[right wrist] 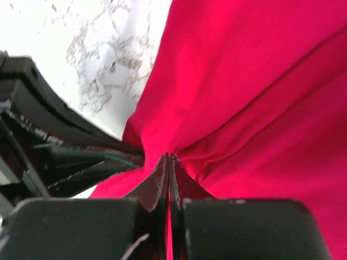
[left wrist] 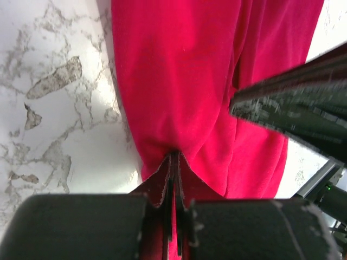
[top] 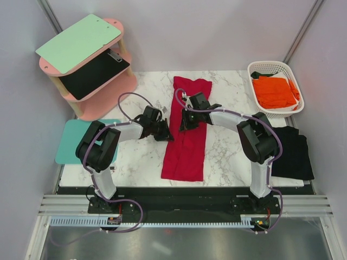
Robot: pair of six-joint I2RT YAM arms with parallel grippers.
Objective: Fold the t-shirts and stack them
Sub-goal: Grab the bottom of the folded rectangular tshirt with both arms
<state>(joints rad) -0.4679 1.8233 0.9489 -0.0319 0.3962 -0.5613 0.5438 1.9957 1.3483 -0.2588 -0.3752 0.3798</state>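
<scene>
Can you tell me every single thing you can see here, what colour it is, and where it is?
red t-shirt: 1, crimson, long strip mid-table
orange t-shirt: 1, bright orange, in the basket
black t-shirt: 1, black, table's right edge
basket: 1, white, far right corner
mat: 1, teal, left edge
board: 1, mint green, on top of the shelf
shelf: 1, pink, far left corner
panel: 1, black, shelf's middle tier
table: 1, white marble
left hand: 1, black, shut, pinching the red t-shirt
right hand: 1, black, shut, pinching the red t-shirt
</scene>
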